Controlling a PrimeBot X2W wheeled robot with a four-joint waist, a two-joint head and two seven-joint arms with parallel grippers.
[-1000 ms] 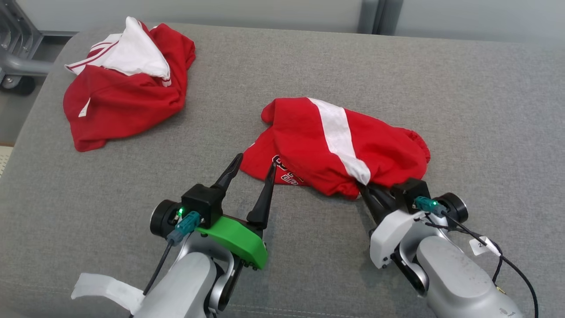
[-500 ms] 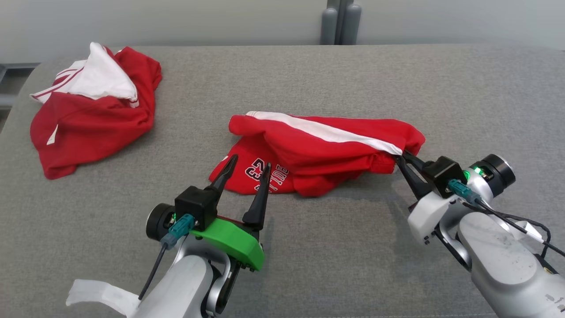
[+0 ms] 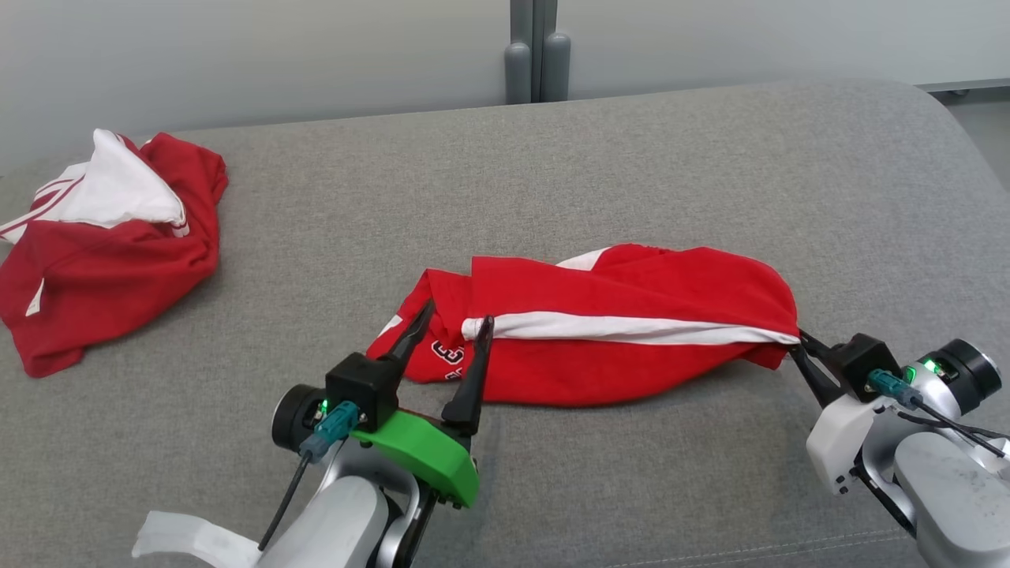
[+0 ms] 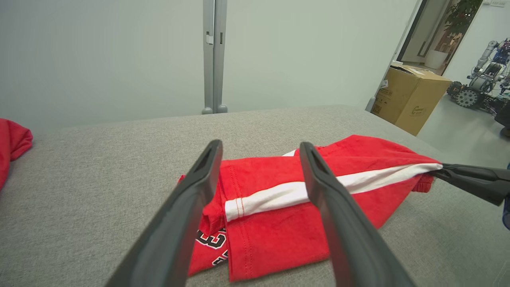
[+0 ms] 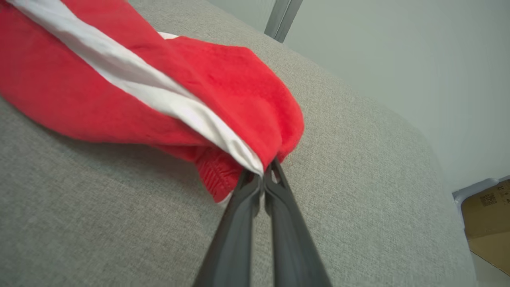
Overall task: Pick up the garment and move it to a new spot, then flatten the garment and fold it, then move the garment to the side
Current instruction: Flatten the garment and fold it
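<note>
The red garment (image 3: 623,339) with a white stripe is lying stretched out on the grey cushion (image 3: 631,158), on the near side, around the middle. The right gripper (image 3: 797,347) is clamping its two fingers together on the right end of the garment, where the stripe ends. The left gripper (image 3: 458,312) is standing over the left end with its fingers apart, holding nothing. A second red and white garment (image 3: 102,252) is lying crumpled at the far left, well apart.
</note>
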